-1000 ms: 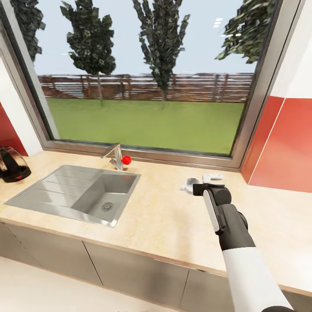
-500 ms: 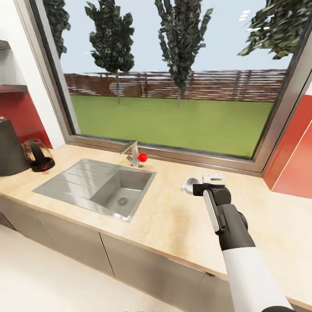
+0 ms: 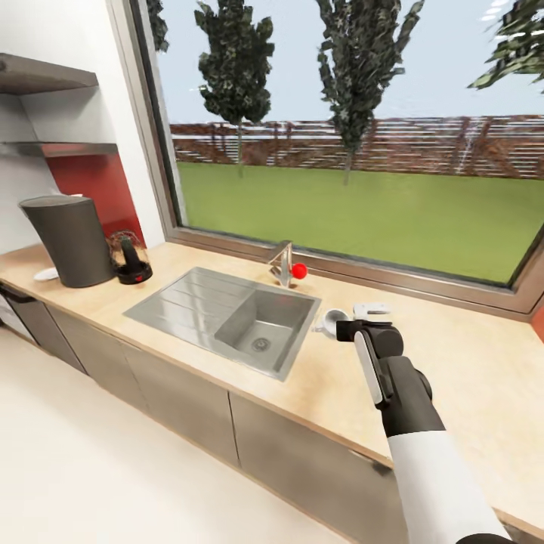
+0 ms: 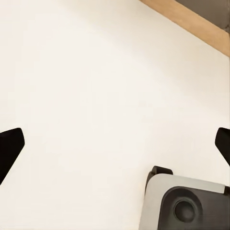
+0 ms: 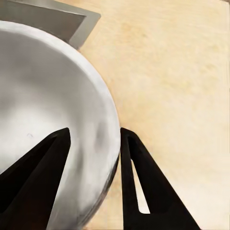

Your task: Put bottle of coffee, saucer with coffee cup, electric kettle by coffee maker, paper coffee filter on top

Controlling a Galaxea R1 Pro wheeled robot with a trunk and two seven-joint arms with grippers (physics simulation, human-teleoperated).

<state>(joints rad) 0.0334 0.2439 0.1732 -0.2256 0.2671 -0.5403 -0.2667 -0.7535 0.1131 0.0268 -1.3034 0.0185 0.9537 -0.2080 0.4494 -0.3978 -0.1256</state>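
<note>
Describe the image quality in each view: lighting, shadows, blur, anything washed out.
Head view: even daylight, sharp, with straight edges bowed by a wide lens; the coffee maker and sink cast only faint shadows. Left wrist view: pale floor nearly washed out, no texture. Right wrist view: the coffee cup fills it close-up, soft and blurred, with the right end effector fingers as dark silhouettes.

Pale cream floor [image 4: 96, 96] takes most of the frame. Two dark fingertips [image 4: 9, 146] of the left gripper [image 4: 115, 146] sit at opposite edges, spread wide apart, nothing between. Tan strip at the foot of the cabinets crosses one corner. Grey-and-black robot base part [image 4: 184, 203] shows beside it.
</note>
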